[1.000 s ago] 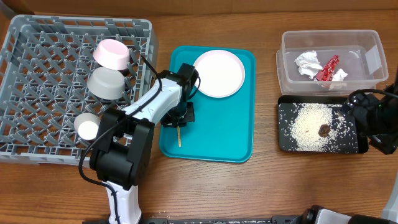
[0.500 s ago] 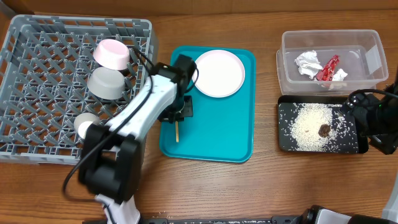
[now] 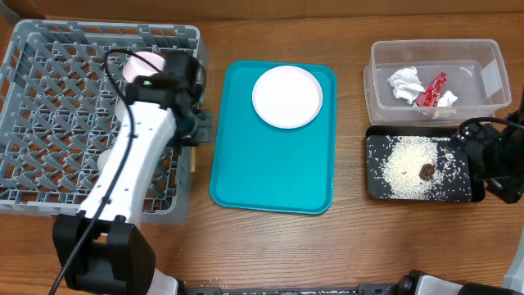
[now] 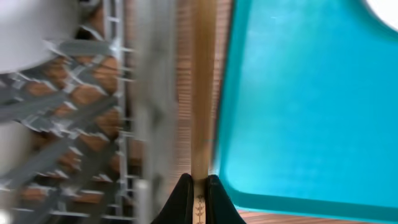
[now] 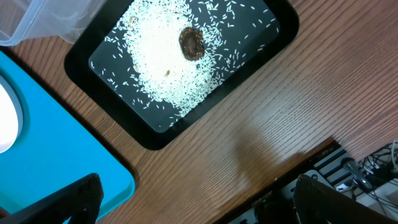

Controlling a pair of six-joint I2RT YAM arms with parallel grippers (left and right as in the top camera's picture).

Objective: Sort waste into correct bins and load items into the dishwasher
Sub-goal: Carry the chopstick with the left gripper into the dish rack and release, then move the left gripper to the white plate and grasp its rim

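Observation:
My left gripper (image 3: 195, 135) is shut on the thin wooden stick (image 4: 200, 87) and holds it over the gap between the grey dish rack (image 3: 49, 115) and the teal tray (image 3: 270, 172); the stick also shows in the overhead view (image 3: 193, 160). The white plate (image 3: 287, 97) lies on the teal tray. A pink bowl (image 3: 146, 65) sits in the rack; my arm hides the other rack items. My right gripper (image 5: 193, 199) is open and empty over the table near the black tray (image 3: 417, 168), which holds rice grains and a brown lump (image 3: 426, 171). The clear tub (image 3: 434, 78) holds white tissue (image 3: 405, 84) and a red wrapper (image 3: 432, 88).
The rack's right wall (image 4: 146, 106) is beside the stick in the left wrist view. The teal tray edge (image 4: 298, 124) lies to its right. Bare wood table (image 5: 261, 124) lies under the right gripper, with the table's front edge and cables beyond.
My left gripper has lifted the stick off the teal tray and swung left to the rack's right edge. The right arm has not moved.

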